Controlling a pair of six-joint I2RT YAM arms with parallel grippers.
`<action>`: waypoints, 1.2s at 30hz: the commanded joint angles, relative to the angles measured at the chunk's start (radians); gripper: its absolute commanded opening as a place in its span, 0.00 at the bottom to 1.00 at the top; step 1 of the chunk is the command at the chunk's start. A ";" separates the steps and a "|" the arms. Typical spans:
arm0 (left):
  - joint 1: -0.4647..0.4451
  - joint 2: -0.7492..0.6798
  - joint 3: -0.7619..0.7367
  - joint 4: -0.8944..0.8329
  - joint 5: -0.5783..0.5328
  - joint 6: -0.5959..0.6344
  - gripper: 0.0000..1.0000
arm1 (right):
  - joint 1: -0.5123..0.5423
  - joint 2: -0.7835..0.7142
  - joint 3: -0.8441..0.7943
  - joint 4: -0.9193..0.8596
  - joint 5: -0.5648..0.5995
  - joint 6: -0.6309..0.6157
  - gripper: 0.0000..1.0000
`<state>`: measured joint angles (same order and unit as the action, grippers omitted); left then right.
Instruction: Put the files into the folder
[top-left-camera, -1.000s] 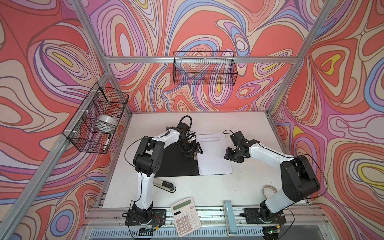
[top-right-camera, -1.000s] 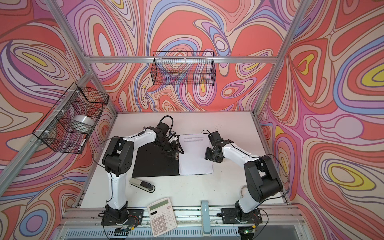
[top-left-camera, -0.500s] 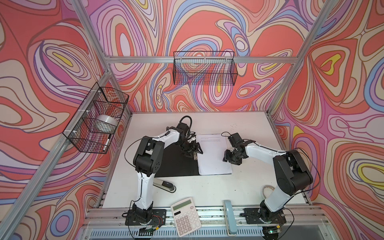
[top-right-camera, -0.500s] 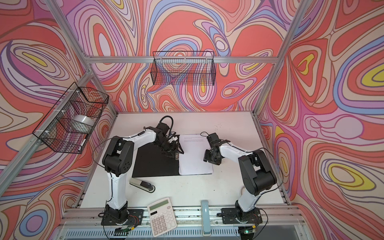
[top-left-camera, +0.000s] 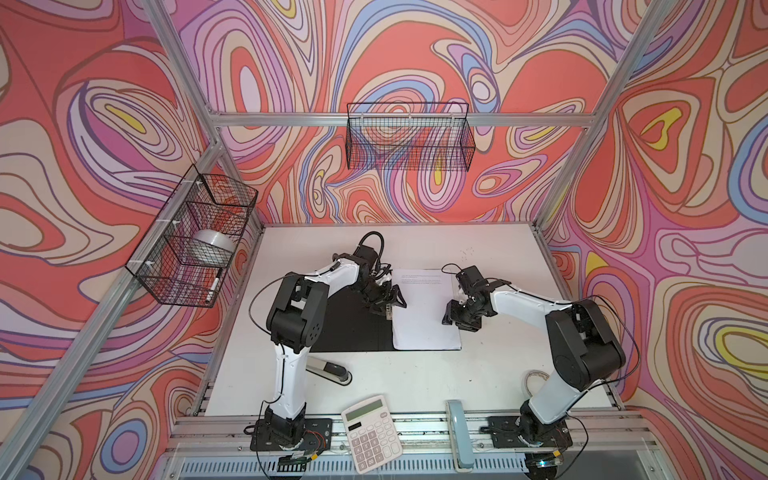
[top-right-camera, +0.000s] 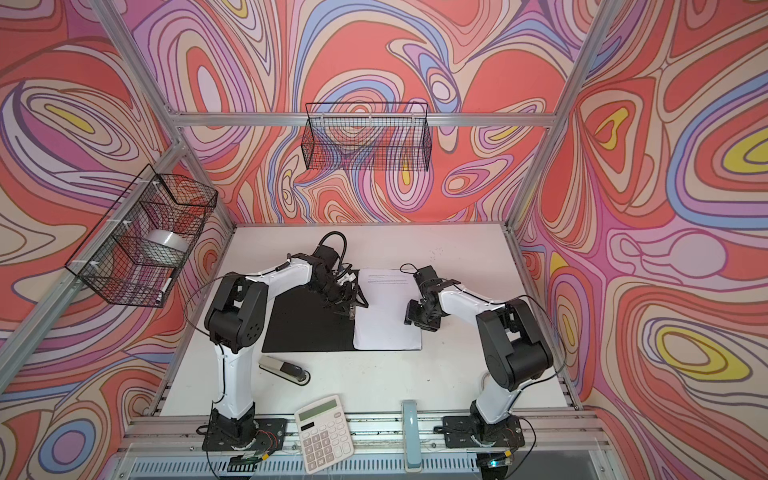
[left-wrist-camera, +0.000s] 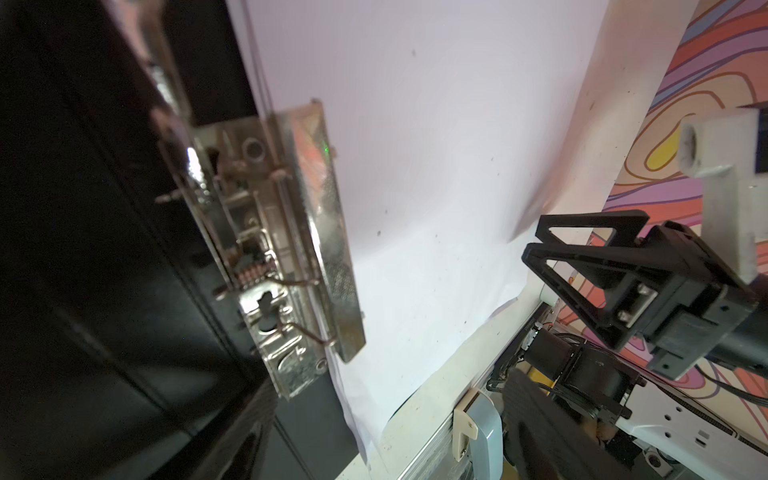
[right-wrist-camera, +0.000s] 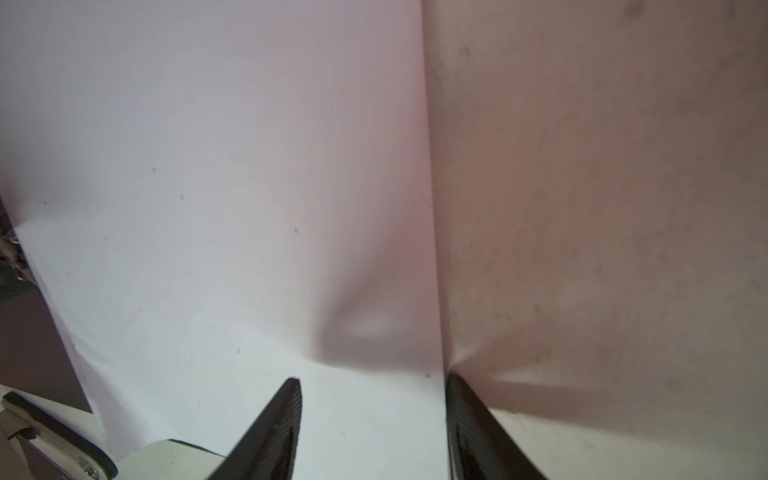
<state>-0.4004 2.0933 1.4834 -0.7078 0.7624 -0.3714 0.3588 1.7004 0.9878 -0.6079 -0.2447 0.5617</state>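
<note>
The black folder (top-left-camera: 349, 328) lies open on the white table (top-left-camera: 490, 365). The white files (top-left-camera: 424, 316) lie flat on its right half, with one side under the shiny metal clip (left-wrist-camera: 328, 232). The left tool (top-left-camera: 386, 301) is wide open over that clip, and the right tool (right-wrist-camera: 372, 379) is half open and holds nothing, with one tip on the paper and the other tip at the paper's edge.

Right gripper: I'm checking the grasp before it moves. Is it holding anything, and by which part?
Nothing is held. The right gripper stands open astride the outer edge of the files, one finger over the paper, the other over the table.
</note>
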 joint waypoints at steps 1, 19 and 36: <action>-0.009 0.011 0.021 0.004 0.017 -0.002 0.85 | 0.002 0.016 0.031 -0.033 -0.014 -0.018 0.58; -0.009 0.016 0.056 -0.039 -0.005 0.040 0.85 | 0.001 0.060 0.087 -0.078 0.011 -0.039 0.58; -0.007 0.013 0.077 -0.050 -0.034 0.054 0.85 | -0.008 0.040 0.170 -0.121 0.113 -0.066 0.59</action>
<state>-0.4053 2.0964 1.5406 -0.7303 0.7429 -0.3401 0.3569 1.7470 1.1126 -0.7265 -0.1818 0.5133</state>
